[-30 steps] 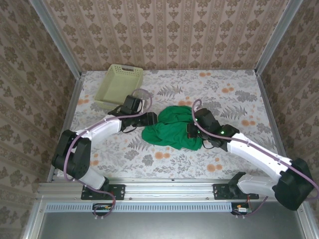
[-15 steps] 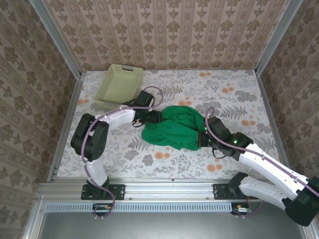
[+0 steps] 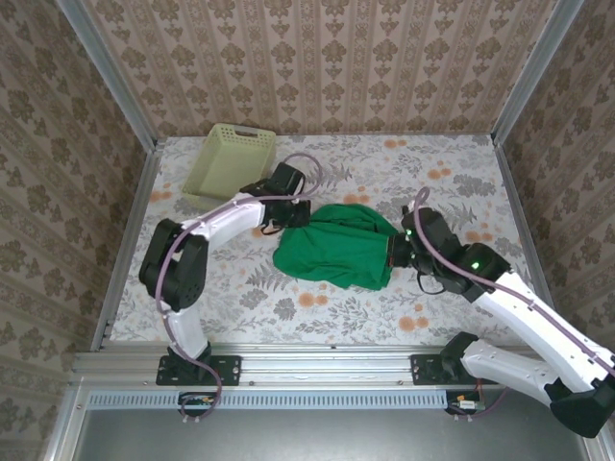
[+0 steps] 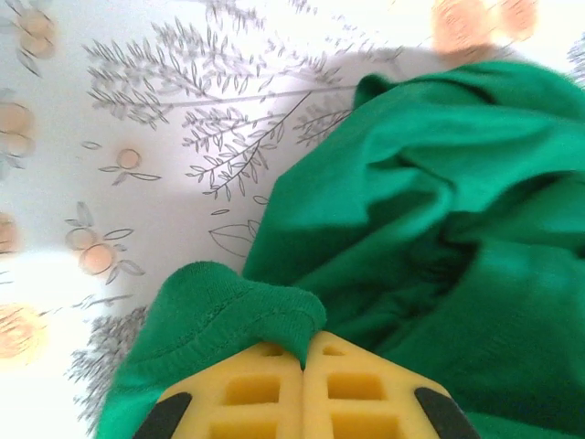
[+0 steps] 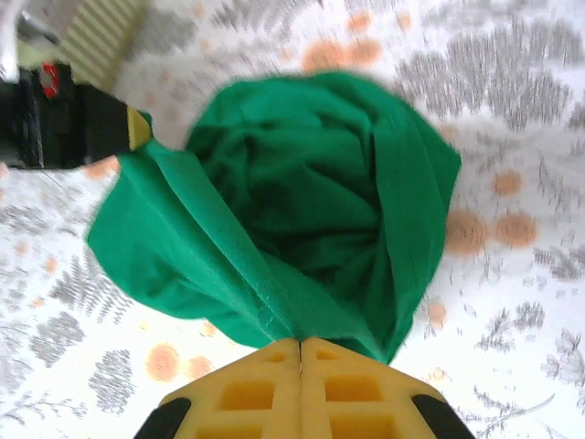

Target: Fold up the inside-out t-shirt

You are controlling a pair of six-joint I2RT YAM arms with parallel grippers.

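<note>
Garment spread, two-point grip. Bunched in a crumpled heap at mid-table, the inside-out t-shirt lies on the floral table, between the two arms. The left gripper is closed on a hemmed fold at the shirt's far-left edge. The right gripper is closed on a gathered ridge of cloth at its right edge. Judged step: drawing the heap open before any fold. Done well, the two grips would part evenly, left and right, kept low so that the cloth slides flat rather than lifts and twists. Tension should rise gently, since each pinch appears to hold little fabric and may slip. The left arm's path should avoid the basket at far left. Count: one t-shirt, one basket, two grippers.
</note>
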